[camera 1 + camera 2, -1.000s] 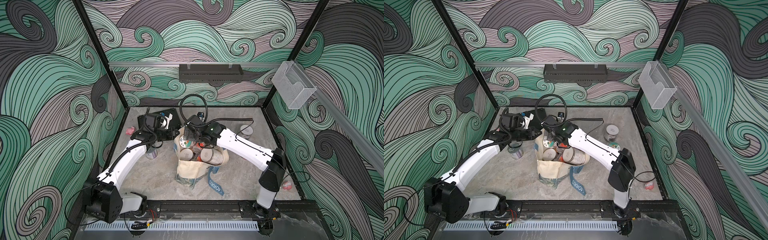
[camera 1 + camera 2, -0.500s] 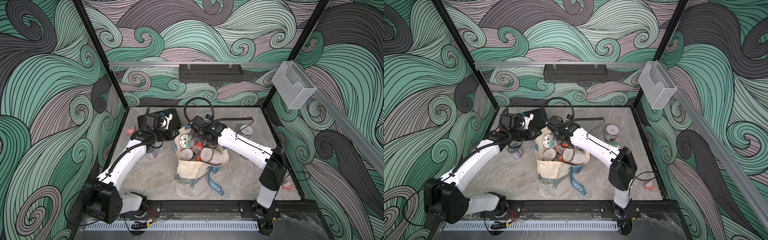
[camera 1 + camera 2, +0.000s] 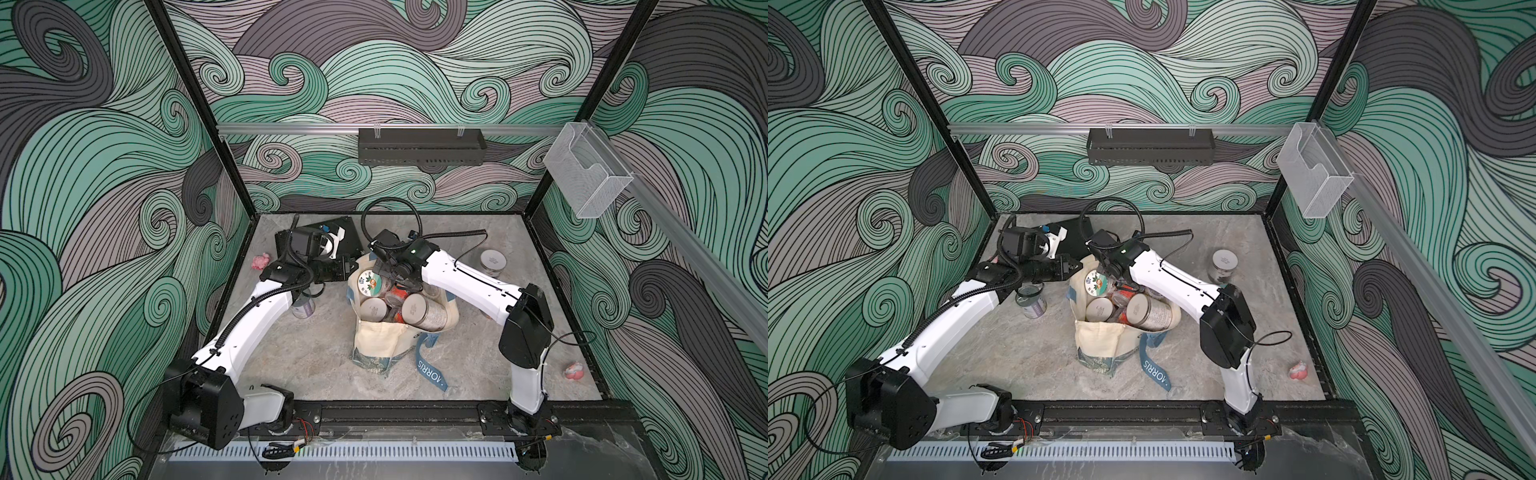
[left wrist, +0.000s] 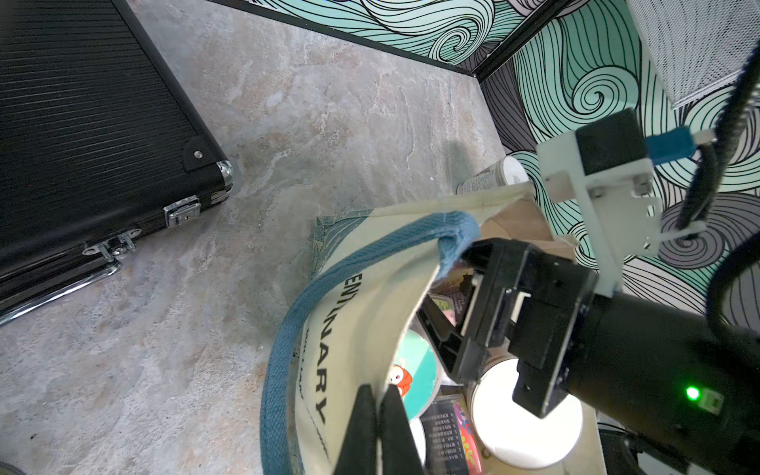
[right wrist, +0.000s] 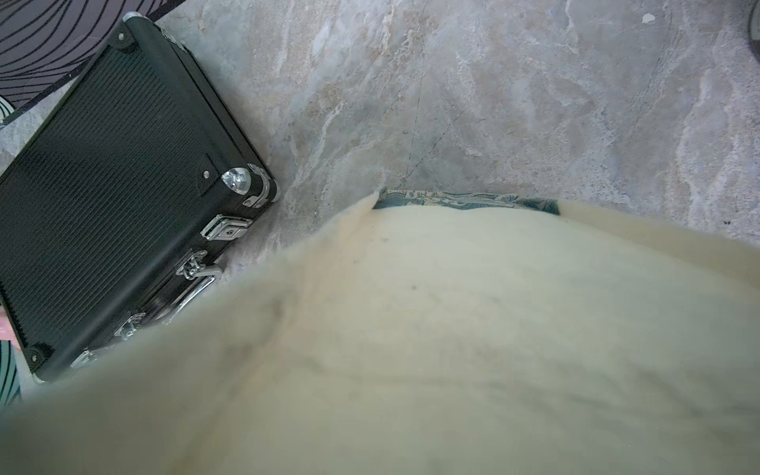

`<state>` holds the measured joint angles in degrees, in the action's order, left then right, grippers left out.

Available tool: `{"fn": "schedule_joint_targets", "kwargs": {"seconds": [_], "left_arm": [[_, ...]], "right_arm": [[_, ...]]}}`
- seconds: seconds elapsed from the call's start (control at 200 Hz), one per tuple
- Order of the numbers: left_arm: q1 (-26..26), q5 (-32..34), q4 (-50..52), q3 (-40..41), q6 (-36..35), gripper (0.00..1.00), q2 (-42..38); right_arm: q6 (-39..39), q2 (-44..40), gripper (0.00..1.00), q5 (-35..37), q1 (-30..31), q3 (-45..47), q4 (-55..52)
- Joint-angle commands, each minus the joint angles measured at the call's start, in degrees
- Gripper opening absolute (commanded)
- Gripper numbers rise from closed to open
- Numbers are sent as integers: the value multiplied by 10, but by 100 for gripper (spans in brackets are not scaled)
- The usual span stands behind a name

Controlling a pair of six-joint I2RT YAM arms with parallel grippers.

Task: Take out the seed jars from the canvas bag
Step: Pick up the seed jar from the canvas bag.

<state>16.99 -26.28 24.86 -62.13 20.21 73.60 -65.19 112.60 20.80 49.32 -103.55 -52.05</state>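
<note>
Left tool [image 4: 377, 407] pinches canvas bag [image 4: 362, 320] rim; right tool [image 3: 392, 280] spread among seed jars [image 3: 415, 309]; black case [image 4: 94, 135] nearby.

left arm [image 3: 257, 320] extended | left end effector [image 4: 377, 401] closed tight | right arm [image 3: 461, 282] bent | right end effector [image 3: 392, 277] jaws wide

Canvas bag [image 3: 376, 338]: cream body, black lettering; strap [image 3: 428, 368] blue with white lettering; bottom band dark teal leaf print. Case [image 4: 82, 123]: black, ribbed, chrome latches. Tabletop [image 3: 316, 353]: grey marble pattern. Lumpy toy [image 3: 261, 262]: pink. Walls [image 3: 395, 75]: teal and grey swirls, black lines
</note>
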Motion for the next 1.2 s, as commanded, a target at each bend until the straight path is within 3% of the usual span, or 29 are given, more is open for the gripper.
{"fn": "schedule_joint_targets", "kwargs": {"seconds": [0.0,0.375,0.881,1.196], "left_arm": [[3,-9,-3,-15,-9,0,-18],[3,-13,-5,-15,-8,0,-25],[3,-10,-8,-13,-10,0,-43],[3,-7,-10,-12,-12,0,-44]], "right_arm": [[1,30,99,-28,7,-33,-21],[7,85,99,-54,42,-93,-46],[-17,91,98,-58,58,-69,-44],[-47,78,99,-108,64,-42,-45]]}}
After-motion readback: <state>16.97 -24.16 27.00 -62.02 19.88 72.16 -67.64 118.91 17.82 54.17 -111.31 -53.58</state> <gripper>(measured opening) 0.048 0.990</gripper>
